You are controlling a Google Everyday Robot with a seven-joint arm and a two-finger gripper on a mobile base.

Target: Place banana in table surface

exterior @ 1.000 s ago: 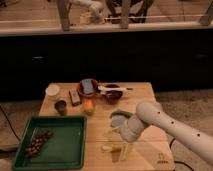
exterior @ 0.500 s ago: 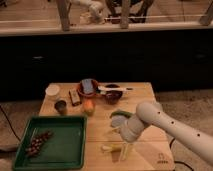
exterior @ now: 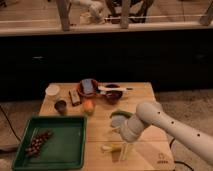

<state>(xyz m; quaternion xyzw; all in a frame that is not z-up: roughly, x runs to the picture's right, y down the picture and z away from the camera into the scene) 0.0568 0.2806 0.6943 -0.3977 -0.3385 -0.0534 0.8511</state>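
Observation:
The banana is a small pale yellow fruit lying on the table surface near its front edge. My gripper points down at the banana's right end, at the end of the white arm that comes in from the right. The gripper's tips are right beside or on the banana; I cannot tell which. The table surface is light tan wood with a small dark logo at its front right corner.
A green tray with a dark cluster lies at the front left. An orange fruit, a curved green vegetable, a white cup, a dark cup, two bowls and a small box stand farther back.

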